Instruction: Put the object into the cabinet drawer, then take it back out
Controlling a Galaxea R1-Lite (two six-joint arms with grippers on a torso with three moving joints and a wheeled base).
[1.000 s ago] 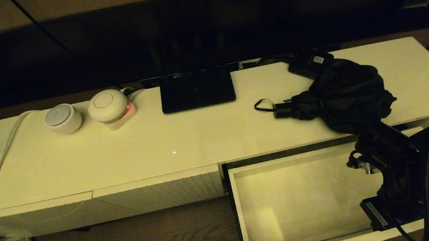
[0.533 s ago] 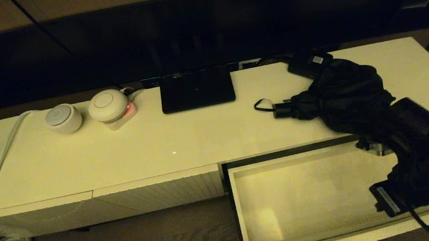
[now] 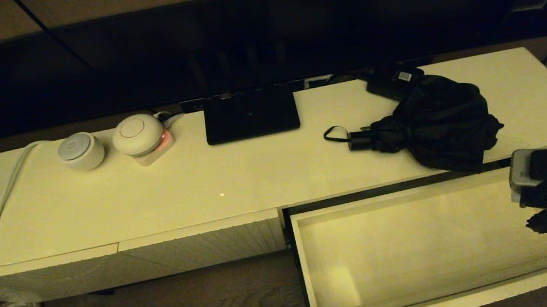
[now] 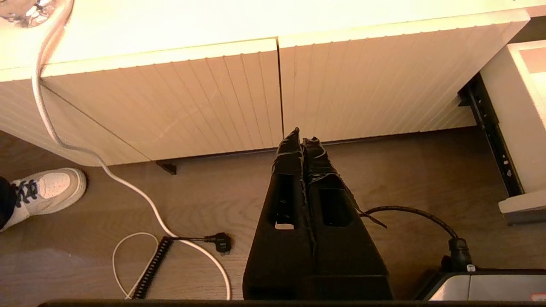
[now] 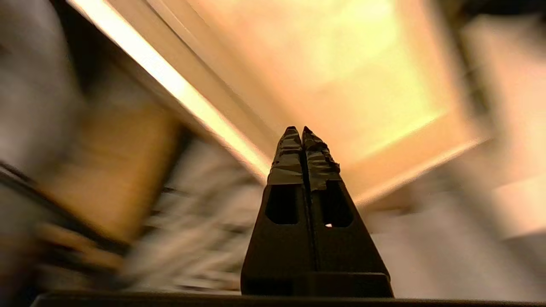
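Right gripper (image 5: 302, 130) withdrawn, well apart from umbrella (image 3: 435, 125).

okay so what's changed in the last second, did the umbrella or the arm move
The right arm pulled back from beside the umbrella to the drawer's right end; its pincer is shut and empty. Nothing was grasped or released. The umbrella stayed on the cabinet top, the drawer open and empty, and the left pincer parked low, shut.
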